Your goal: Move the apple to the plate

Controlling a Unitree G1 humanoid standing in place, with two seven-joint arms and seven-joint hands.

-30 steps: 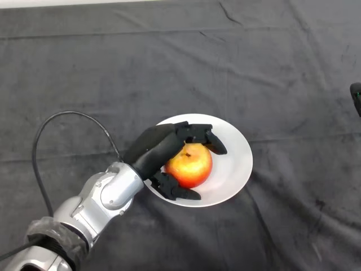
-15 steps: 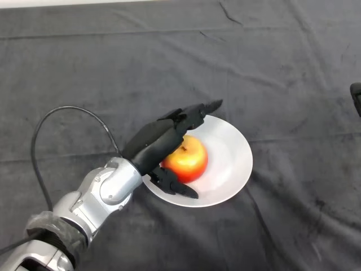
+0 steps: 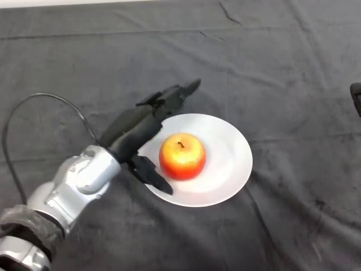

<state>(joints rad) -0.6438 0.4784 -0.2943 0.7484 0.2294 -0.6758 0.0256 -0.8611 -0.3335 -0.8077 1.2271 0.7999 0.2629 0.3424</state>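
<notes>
A red and yellow apple [image 3: 181,156] sits upright, stem up, on the left half of a round white plate [image 3: 228,161] in the middle of the table. My left hand [image 3: 135,132] is just left of the apple, at the plate's left rim, and is open. Its fingers stretch up and to the right above the plate's upper left edge, and its thumb points down and to the right over the lower left rim. A narrow gap separates the hand from the apple, and nothing is held.
A dark wrinkled cloth [image 3: 271,68] covers the whole table. A small dark object [image 3: 356,96] pokes in at the right edge.
The hand was curled round the apple on the plate; its fingers then straightened and let go. The hand and arm have drawn back to the left, leaving the apple on the plate.
</notes>
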